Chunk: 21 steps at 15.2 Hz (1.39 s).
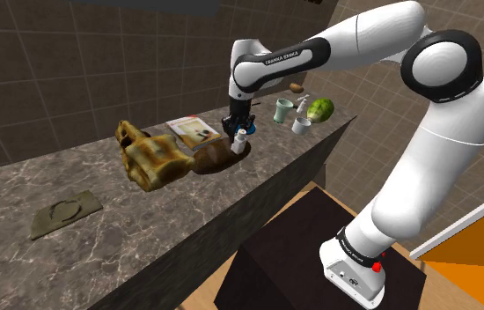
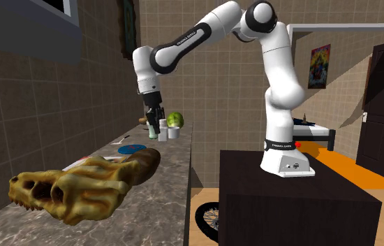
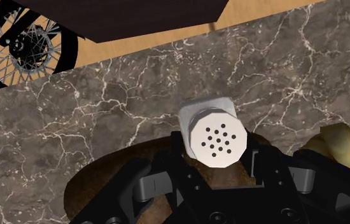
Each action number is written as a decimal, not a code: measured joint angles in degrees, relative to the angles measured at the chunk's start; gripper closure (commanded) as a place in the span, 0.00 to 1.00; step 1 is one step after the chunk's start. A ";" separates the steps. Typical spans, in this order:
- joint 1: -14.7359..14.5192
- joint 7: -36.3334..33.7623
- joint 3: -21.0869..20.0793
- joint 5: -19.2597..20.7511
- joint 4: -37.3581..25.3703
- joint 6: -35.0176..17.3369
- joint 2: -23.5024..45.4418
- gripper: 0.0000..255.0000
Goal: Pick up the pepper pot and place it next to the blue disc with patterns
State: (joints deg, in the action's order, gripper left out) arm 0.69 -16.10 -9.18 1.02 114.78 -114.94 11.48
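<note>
**Gripper pinches the pepper pot by the counter's front edge**

And there it is: both black fingers are pressed against the sides of the white pepper pot, its perforated cap facing straight up the wrist camera. The pot hangs over the dark marble counter, just beside a brown rounded lump that butts against the golden skull. (Whether the pot's base clears the stone, I cannot tell.)

Beyond the pot runs a band of bare marble, then the counter's front edge, with a bicycle wheel on the floor past it. In the second exterior view the blue disc lies flat toward the wall side, between the skull and the cups, with bare counter around it.
</note>
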 measured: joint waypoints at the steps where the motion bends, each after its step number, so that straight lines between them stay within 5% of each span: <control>1: 0.81 1.33 0.64 0.28 -0.53 -0.02 0.55 1.00; 12: 8.58 13.95 6.23 2.06 -8.94 2.80 5.88 1.00; 21: 14.46 23.10 9.62 2.69 -21.93 6.52 14.69 1.00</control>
State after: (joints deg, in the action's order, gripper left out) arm 15.15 7.01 0.44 3.71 92.85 -108.42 26.18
